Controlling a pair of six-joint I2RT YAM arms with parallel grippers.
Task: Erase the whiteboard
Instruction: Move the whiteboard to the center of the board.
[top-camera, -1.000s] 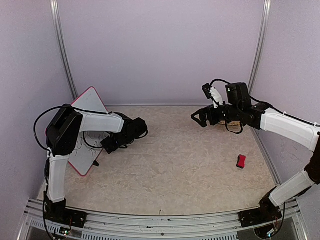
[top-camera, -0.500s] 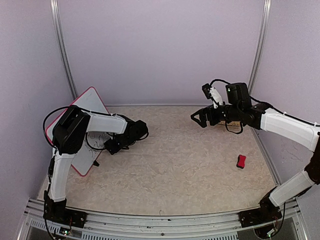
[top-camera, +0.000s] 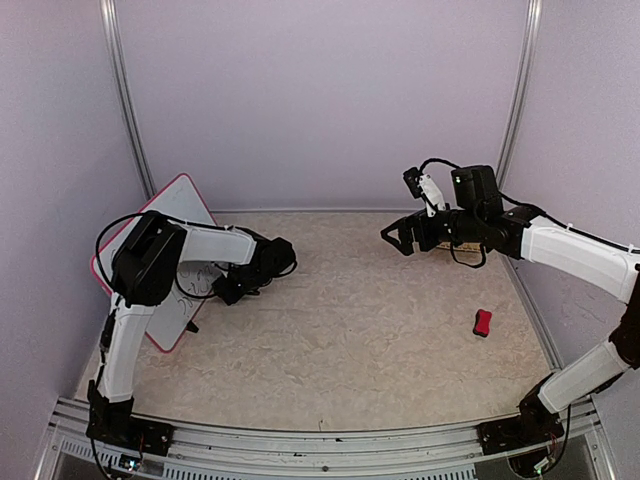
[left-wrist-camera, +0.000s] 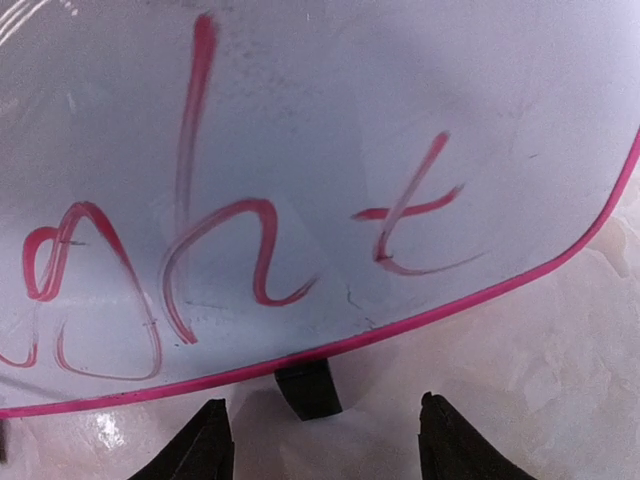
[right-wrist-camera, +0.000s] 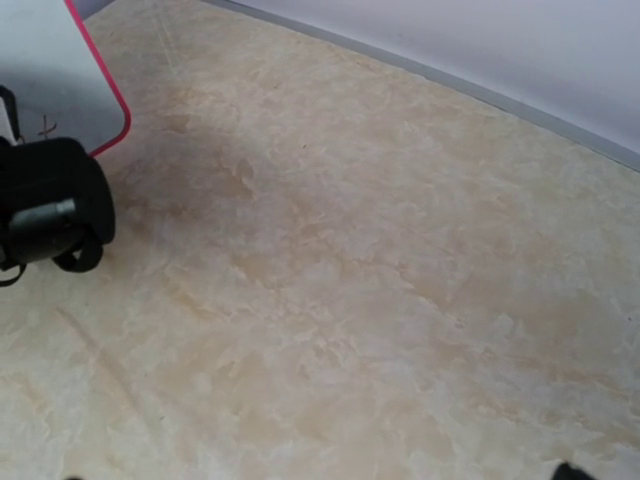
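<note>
The whiteboard (top-camera: 181, 203), white with a pink-red frame, stands tilted at the far left of the table. In the left wrist view it (left-wrist-camera: 300, 120) fills the frame with pink handwriting, and one black foot (left-wrist-camera: 308, 388) sits under its lower edge. My left gripper (top-camera: 224, 289) is open and empty, low on the table just in front of that edge, its fingertips (left-wrist-camera: 208, 442) either side of the foot without touching it. My right gripper (top-camera: 396, 238) is open and empty, held above the table at the back right, far from the board.
A small red and black object (top-camera: 482, 322) lies on the table near the right wall. The right wrist view shows beige marbled tabletop, the left arm's black wrist (right-wrist-camera: 48, 215) and a corner of the board (right-wrist-camera: 50, 70). Walls close in the back and both sides.
The left arm's upper links have swung slightly right and the left gripper has edged lower. The right arm and the red object have not moved.
</note>
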